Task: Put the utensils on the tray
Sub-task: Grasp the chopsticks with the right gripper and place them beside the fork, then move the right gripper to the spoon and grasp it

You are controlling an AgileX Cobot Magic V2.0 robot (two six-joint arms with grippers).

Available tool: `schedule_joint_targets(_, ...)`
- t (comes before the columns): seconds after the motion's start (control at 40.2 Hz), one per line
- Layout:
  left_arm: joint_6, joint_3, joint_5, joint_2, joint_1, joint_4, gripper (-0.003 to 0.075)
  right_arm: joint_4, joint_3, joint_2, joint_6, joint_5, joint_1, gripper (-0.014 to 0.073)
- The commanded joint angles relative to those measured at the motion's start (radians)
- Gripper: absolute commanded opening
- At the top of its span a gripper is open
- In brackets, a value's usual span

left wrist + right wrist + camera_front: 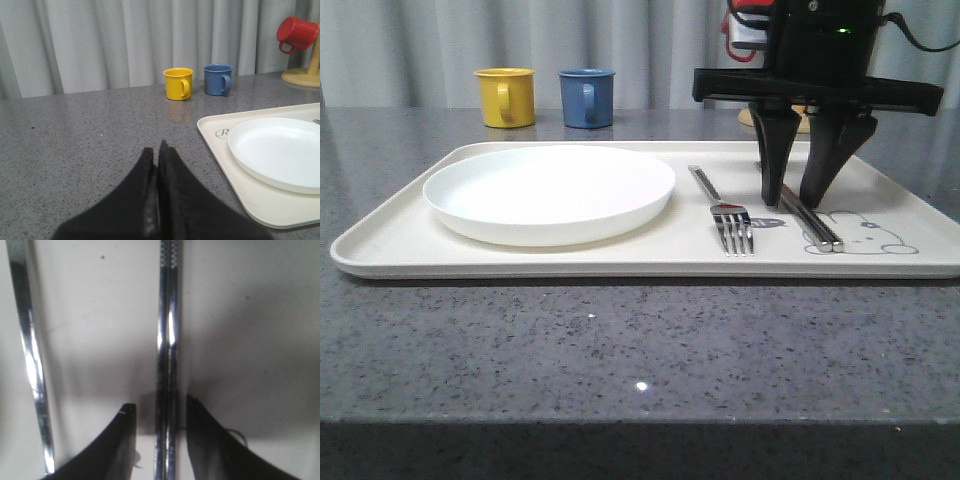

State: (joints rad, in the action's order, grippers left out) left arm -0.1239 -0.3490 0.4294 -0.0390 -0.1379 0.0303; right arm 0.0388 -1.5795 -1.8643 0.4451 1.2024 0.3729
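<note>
Front view: grey speckled tabletop [620,350] bearing a cream tray [390,245] close to its near edge. On the tray, a white plate [548,192] toward the left end, a fork [722,212] right of the plate with tines toward the near rim, and a pair of chopsticks [812,222] just right of the fork, lying over a rabbit drawing [865,236] near the right near corner. Right gripper [798,200] poised upright above the chopsticks, fingers parted a little and straddling the pair, tips down at the sticks; contact cannot be told. Yellow mug [506,96] and blue mug [587,97] side by side beyond the tray's far rim, toward the tabletop's far edge. Left wrist view: left gripper [158,150] low over bare tabletop [75,140] off the tray's left end, fingers pressed together and holding nothing. Tray corner [220,145] with the plate [280,150] inside it; yellow mug [179,83] and blue mug [217,79] behind; red mug [296,33] hung on a wooden stand [305,75] near the far right. Right wrist view: chopsticks [167,340] lying tight together on the tray floor [100,315], running between the two dark fingers [107,450] of the right gripper [159,410], a narrow gap left on either side; fork handle [30,355] parallel, well apart.
</note>
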Motion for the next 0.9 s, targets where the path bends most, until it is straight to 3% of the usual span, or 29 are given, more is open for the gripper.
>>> schedule_joint_targets(0.0, 0.008, -0.028, -0.085, -0.013, 0.0, 0.011, -0.0018, -0.039, -0.034, 0.075, -0.008, 0.016, -0.006, 0.0292)
schedule_joint_targets(0.224, 0.008, -0.028, -0.085, -0.013, 0.0, 0.011, -0.0018, -0.069, -0.145, 0.108, -0.106, 0.134, -0.052, 0.0292)
schedule_joint_targets(0.423, 0.008, -0.028, -0.085, -0.013, 0.0, 0.011, -0.0018, -0.071, -0.179, 0.173, -0.178, 0.134, -0.141, 0.0292)
schedule_joint_targets(0.871, 0.008, -0.028, -0.085, -0.013, 0.0, 0.011, -0.0018, -0.106, -0.177, 0.227, -0.34, 0.134, -0.504, 0.0292)
